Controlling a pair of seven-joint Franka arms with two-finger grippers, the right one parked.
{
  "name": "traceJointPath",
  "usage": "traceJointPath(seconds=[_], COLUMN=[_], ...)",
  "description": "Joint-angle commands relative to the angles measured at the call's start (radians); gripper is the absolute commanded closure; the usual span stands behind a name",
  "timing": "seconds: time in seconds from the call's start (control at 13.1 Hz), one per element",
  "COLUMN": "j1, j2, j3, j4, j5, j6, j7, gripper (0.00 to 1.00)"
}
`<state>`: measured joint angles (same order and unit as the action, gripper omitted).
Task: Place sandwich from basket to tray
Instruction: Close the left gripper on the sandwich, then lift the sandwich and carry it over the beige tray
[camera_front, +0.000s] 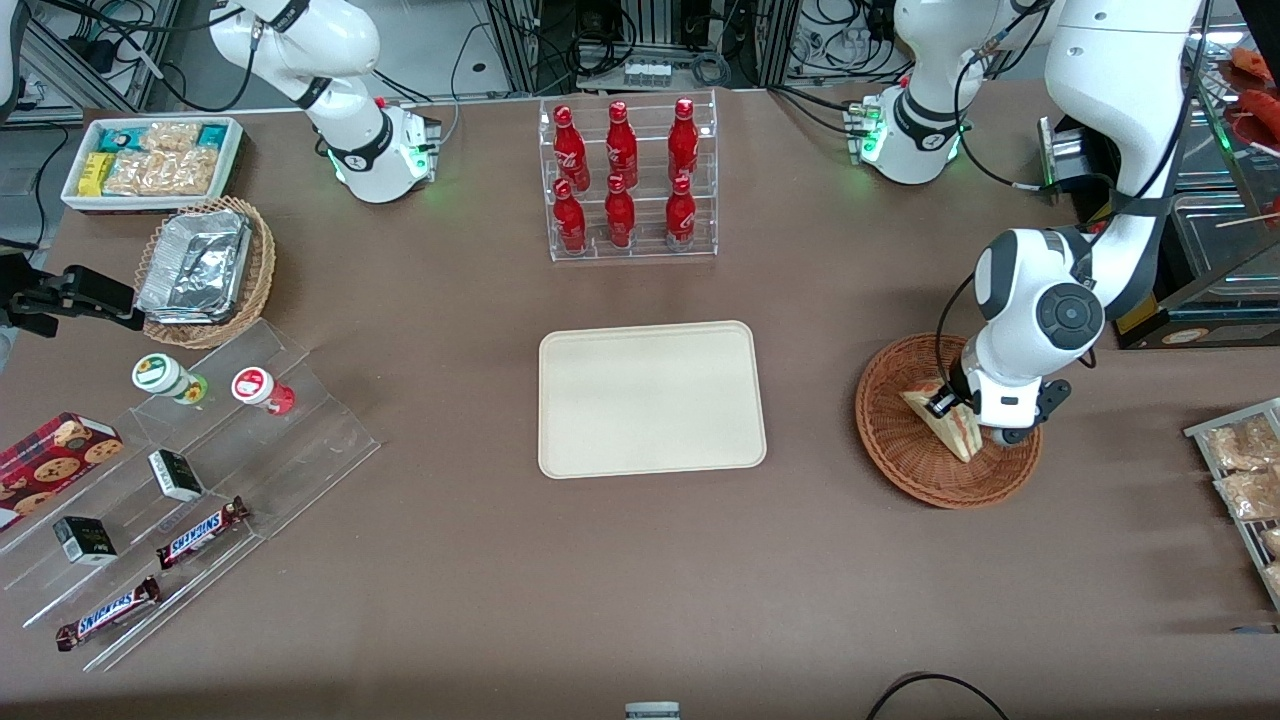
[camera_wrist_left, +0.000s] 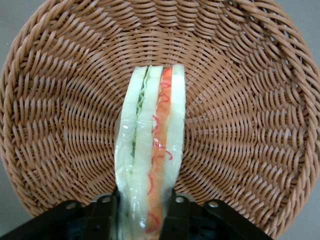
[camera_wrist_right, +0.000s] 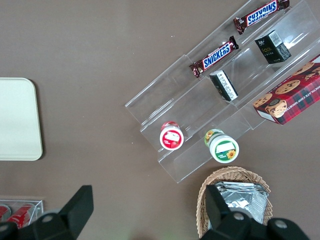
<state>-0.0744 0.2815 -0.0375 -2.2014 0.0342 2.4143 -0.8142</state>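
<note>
Here, front view: sandwich (camera_front: 950, 425) lying in basket (camera_front: 900, 440) toward working arm's end of table, a pale triangular wedge with pink-orange layers along its cut edge. Gripper (camera_front: 952, 408) lowered onto it, fingers mostly hidden under the white wrist housing; part of wedge covered by same. Tray (camera_front: 652, 398) bare, mid-table, well apart from basket. Rack of red bottles (camera_front: 627, 180) farther from camera than tray. Toward parked arm's end: tan basket of foil containers (camera_front: 205, 270), white bin of snack packets (camera_front: 152, 160), clear stepped stand (camera_front: 200, 500) with Snickers bars (camera_front: 200, 532), small dark boxes, two lidded cups. Nothing standing between basket and tray. Left wrist view: sandwich (camera_wrist_left: 150, 160) seen edge-on, white bread slices with green and orange-red filling, glossy clear wrap over it; black fingers (camera_wrist_left: 102, 217) pressed against both bread faces, clamped on wedge; fingertips cut off at frame edge. Basket weave (camera_wrist_left: 240, 115) all around. Right wrist view: tray corner (camera_wrist_right: 17, 120), stepped stand (camera_wrist_right: 220, 105), cookie box (camera_wrist_right: 290, 100) cut off at edge, foil basket (camera_wrist_right: 235, 197) partly hidden by parked gripper.
</note>
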Motion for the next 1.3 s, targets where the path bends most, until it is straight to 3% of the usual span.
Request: traceJointPath(seconds=[0.0,0.38,0.69,1.22], j1=[-0.010,-0.016,-0.141,-0.413], j2=[-0.039,-0.028,-0.002,0.312], j3=[0.001,-0.111,-0.156,-0.156], j4=[0.009,0.262,0.331,0.739], j5=[0.007,0.004,-0.002,-0.005], j6=[-0.062,-0.403,-0.429,-0.550], j7=[0.035,0.121,0.109,0.015], gripper=[1.00,1.00,1.00,1.00])
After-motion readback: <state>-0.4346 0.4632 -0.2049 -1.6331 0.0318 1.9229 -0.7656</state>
